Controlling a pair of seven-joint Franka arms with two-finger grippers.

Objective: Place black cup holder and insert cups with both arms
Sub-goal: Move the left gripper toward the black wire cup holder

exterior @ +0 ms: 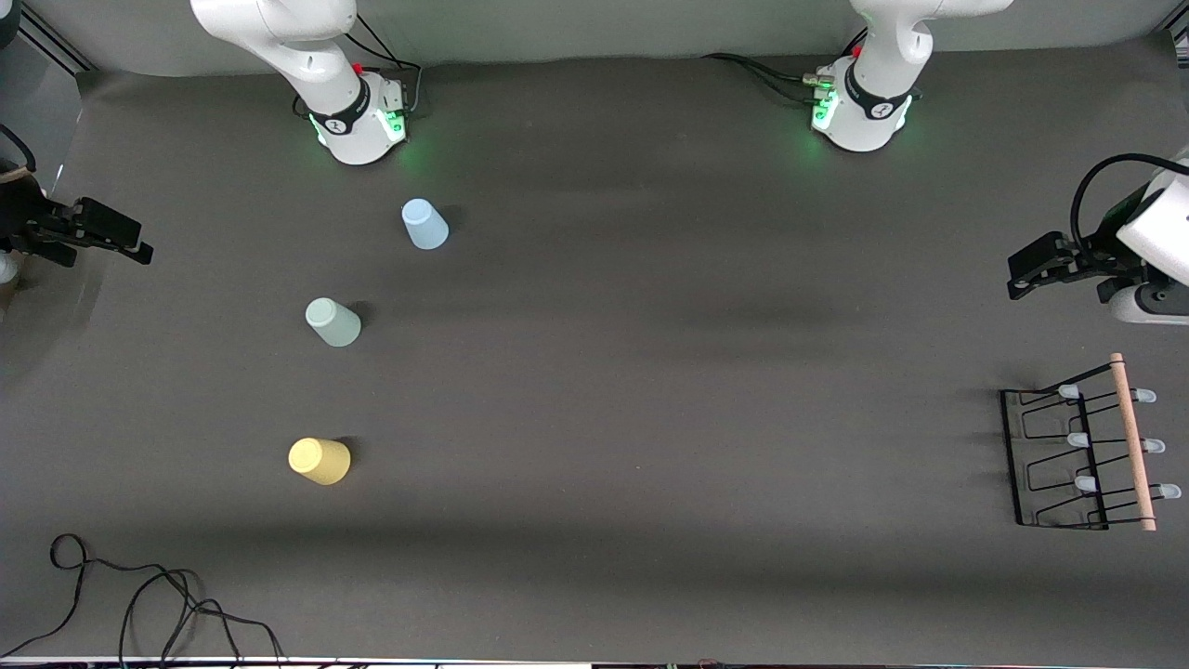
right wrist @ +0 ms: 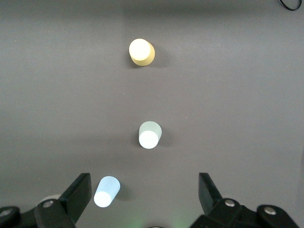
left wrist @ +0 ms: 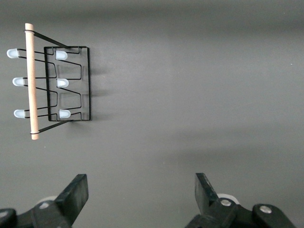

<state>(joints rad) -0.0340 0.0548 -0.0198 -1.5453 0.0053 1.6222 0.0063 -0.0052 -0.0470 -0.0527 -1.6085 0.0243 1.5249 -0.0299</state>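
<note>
The black cup holder [exterior: 1082, 455], with a wooden rod handle and pale-tipped pegs, stands on the table at the left arm's end; it also shows in the left wrist view [left wrist: 52, 83]. Three cups stand mouth down toward the right arm's end: light blue [exterior: 424, 225], pale green [exterior: 333, 322] and yellow [exterior: 320, 461], the yellow nearest the front camera. They also show in the right wrist view: yellow [right wrist: 141, 52], green [right wrist: 149, 135], blue [right wrist: 107, 191]. My left gripper [exterior: 1017, 277] [left wrist: 141, 190] is open and empty, up beside the holder. My right gripper [exterior: 144, 249] [right wrist: 145, 190] is open and empty, high by the table's end.
The arms' green-lit bases [exterior: 362, 121] [exterior: 859, 116] stand along the table edge farthest from the front camera. A loose black cable [exterior: 139, 595] lies at the near corner at the right arm's end. The dark mat [exterior: 650, 372] is bare between cups and holder.
</note>
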